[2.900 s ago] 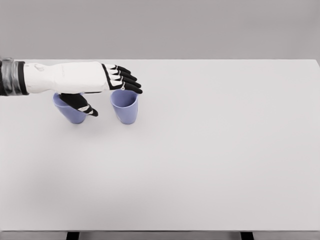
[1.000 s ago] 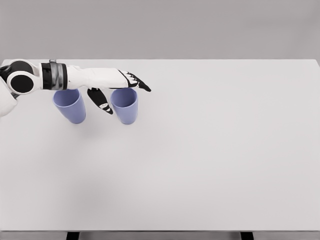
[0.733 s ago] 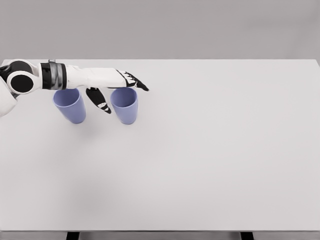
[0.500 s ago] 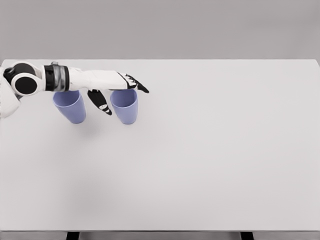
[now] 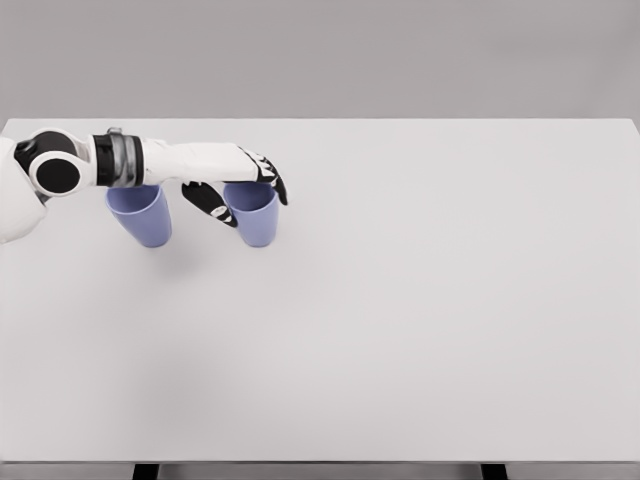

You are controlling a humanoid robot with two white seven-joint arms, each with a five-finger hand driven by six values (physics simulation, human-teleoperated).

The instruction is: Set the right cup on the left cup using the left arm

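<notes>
Two blue cups stand upright on the white table [image 5: 430, 300] at the far left. The left cup [image 5: 142, 216] is partly covered by my left forearm, which reaches across above it. My left hand [image 5: 246, 194] is at the top of the right cup [image 5: 257, 225]. Its fingers [image 5: 276, 186] curl over the far side of the rim and the thumb [image 5: 213, 204] presses against the cup's near left side. The right cup still rests on the table. My right arm does not show.
The table's front edge runs along the bottom of the picture, with two dark legs below it. A plain grey wall lies behind the table.
The hand has moved slightly to the right. Its straight fingers have curled down around the right cup's rim and the thumb has closed in on the cup's side. Neither cup has moved.
</notes>
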